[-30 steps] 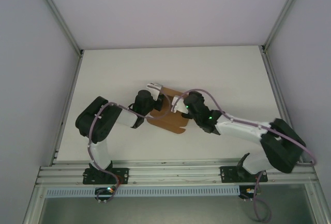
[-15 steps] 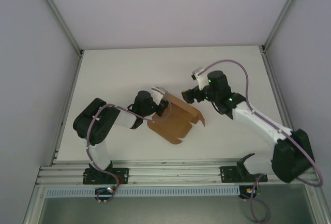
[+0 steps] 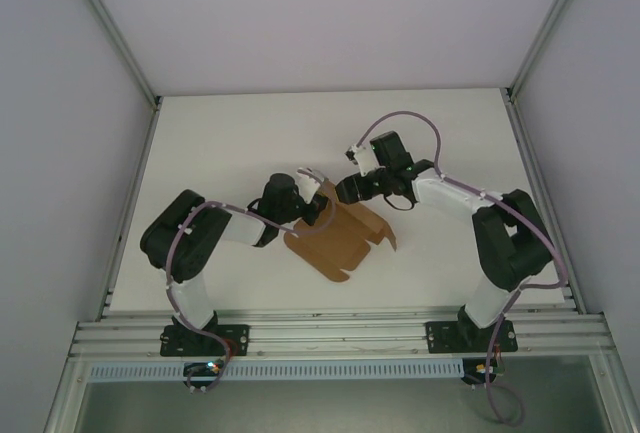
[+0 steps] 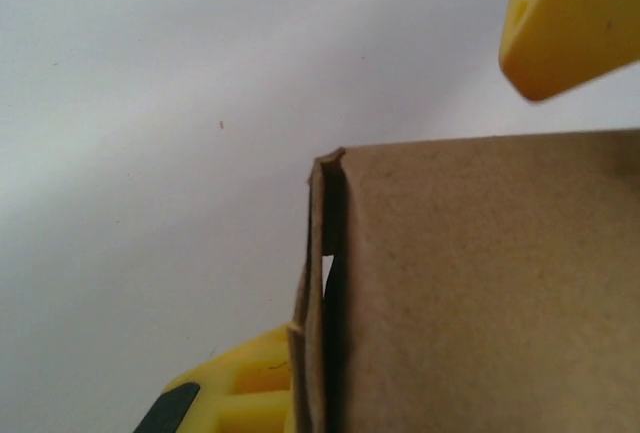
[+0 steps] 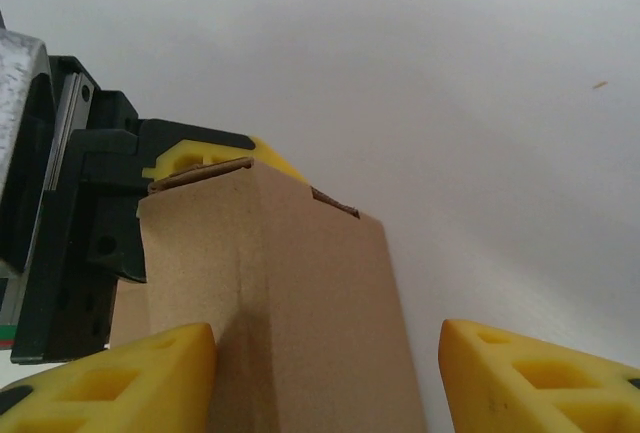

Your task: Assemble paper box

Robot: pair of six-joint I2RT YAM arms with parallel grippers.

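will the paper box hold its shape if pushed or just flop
Probably light and bendy: the paper box is thin cardboard, its layers gaping at one edge in the left wrist view. A push would likely fold a flap or slide it across the smooth table. It shouldn't roll, lying mostly flat.

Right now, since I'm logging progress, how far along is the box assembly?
Early. Done: one panel of the paper box is creased and raised. In hand: the left gripper pinches and the right gripper, open, straddles that raised far edge. Left: the near flaps lie flat on the table, and nothing is closed yet.
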